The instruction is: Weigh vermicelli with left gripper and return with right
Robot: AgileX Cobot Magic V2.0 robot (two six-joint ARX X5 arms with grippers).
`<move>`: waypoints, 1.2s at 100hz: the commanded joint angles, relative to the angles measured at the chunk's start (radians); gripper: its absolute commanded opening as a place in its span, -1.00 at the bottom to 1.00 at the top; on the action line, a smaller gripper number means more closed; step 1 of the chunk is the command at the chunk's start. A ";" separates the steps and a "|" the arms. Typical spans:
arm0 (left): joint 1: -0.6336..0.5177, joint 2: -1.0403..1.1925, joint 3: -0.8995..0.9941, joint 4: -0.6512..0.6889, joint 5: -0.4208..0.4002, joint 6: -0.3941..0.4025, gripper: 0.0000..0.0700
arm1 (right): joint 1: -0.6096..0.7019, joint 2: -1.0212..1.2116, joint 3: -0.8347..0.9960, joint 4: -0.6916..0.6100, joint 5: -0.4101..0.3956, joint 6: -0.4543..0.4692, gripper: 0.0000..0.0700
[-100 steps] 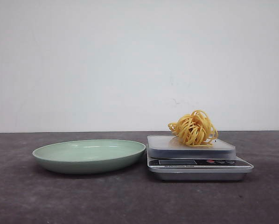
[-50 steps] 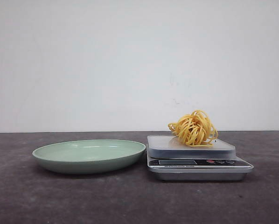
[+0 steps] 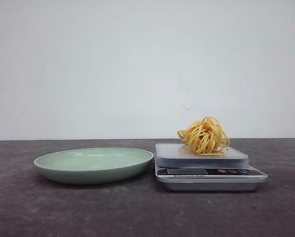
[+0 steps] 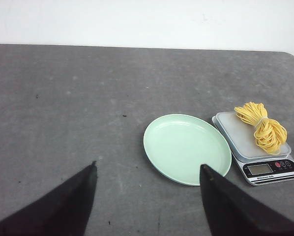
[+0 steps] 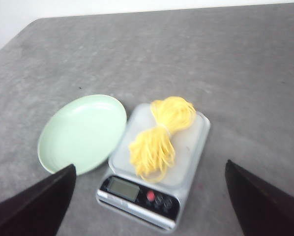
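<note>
Presently: bundle of thin yellow vermicelli strands (image 3: 204,136) lay on the platform of the small silver digital scale (image 3: 209,173), beside the bare pale green round plate (image 3: 93,164) on the grey desk (image 3: 49,212). Left tool (image 4: 147,196) and right tool (image 5: 149,201) both stood apart, holding nothing. Risk: loose strands could slip a shallow pinch, or the tool could nudge the light scale.

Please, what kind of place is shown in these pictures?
Probably a robot test bench, not a real kitchen: a bare grey table before a blank white wall, holding only a digital scale, vermicelli and a green plate.
</note>
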 commanded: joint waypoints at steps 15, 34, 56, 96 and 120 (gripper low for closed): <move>-0.003 0.002 0.011 -0.003 -0.003 0.002 0.11 | 0.119 0.238 0.161 0.017 0.080 0.063 0.75; -0.003 0.002 0.011 -0.003 -0.003 -0.003 0.11 | 0.161 0.493 0.259 0.021 0.085 0.063 0.72; -0.003 0.002 0.011 -0.005 -0.003 -0.003 0.11 | 0.169 0.743 0.318 0.054 0.097 0.070 0.62; -0.003 0.002 0.011 -0.032 -0.003 -0.005 0.11 | 0.188 1.022 0.448 0.067 0.109 0.052 0.56; -0.003 0.002 0.011 -0.047 -0.003 -0.006 0.11 | 0.194 1.065 0.461 0.053 0.129 0.068 0.56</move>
